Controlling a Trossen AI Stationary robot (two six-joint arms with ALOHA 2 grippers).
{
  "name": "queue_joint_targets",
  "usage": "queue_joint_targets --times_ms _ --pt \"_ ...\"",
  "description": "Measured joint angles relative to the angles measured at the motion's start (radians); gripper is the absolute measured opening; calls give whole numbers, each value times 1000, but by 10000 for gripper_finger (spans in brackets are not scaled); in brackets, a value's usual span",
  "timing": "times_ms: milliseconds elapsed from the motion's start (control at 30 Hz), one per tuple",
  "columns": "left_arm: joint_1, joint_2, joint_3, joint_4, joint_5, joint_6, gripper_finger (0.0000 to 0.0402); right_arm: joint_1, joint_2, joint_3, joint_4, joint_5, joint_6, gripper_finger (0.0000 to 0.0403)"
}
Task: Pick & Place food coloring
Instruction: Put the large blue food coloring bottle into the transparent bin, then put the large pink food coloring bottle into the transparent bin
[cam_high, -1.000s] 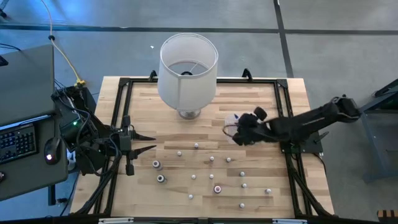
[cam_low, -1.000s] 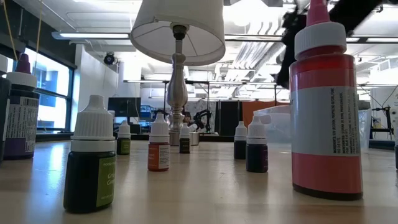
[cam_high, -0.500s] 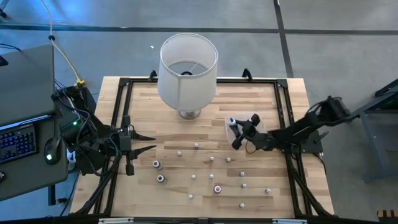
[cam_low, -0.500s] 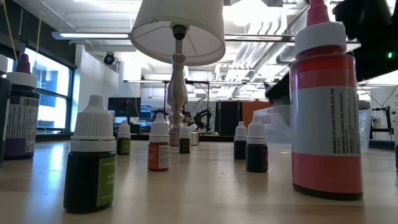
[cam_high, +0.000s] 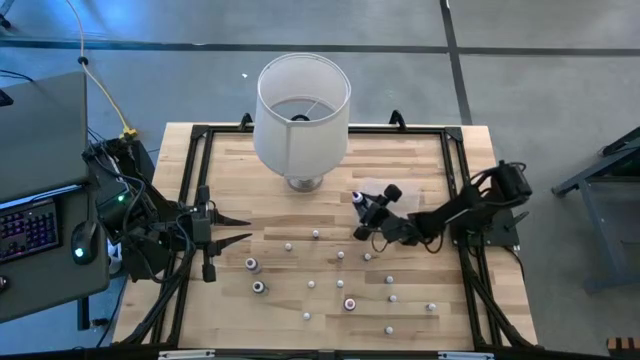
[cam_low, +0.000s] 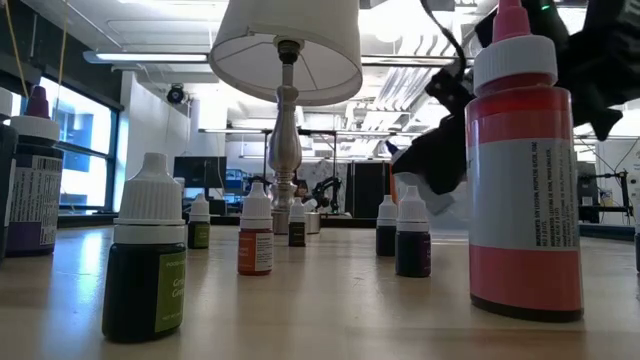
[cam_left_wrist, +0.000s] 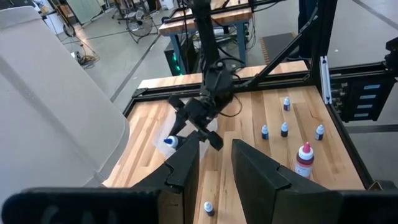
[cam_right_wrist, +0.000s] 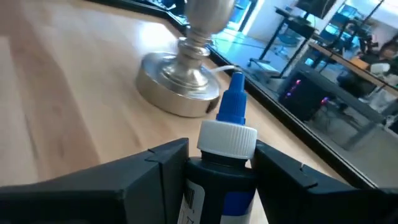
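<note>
Food coloring bottle with a blue tip is sitting clamped in the right claw, which is now lower and nearer the lamp base than a second ago, likely heading toward placement. Left claw is waiting parted at the table's left edge.

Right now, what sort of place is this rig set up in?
Most likely a robotics lab or workshop: an open room with exposed ceiling ducts, another framed workbench behind the table, and a keyboard beside the left arm.
</note>
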Motion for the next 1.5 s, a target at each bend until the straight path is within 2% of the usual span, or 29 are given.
queue_joint_targets --times_ms 100,267,633,967,1333,1500 --pt "0 0 0 0 0 0 92 -25 0 -1 0 1 -12 156" --pt "0 0 0 0 0 0 92 -59 -2 0 8 -99 -37 156" --pt "0 0 0 25 -8 0 92 -71 -48 -1 -7 -191 -119 158" --pt "0 0 0 47 -8 0 92 -124 -64 -1 -38 -339 -58 195" --pt "0 0 0 74 -6 0 92 -126 -71 -1 -6 -262 -123 192" --pt "0 0 0 74 -7 0 92 -100 -148 1 -1 -172 -236 192"
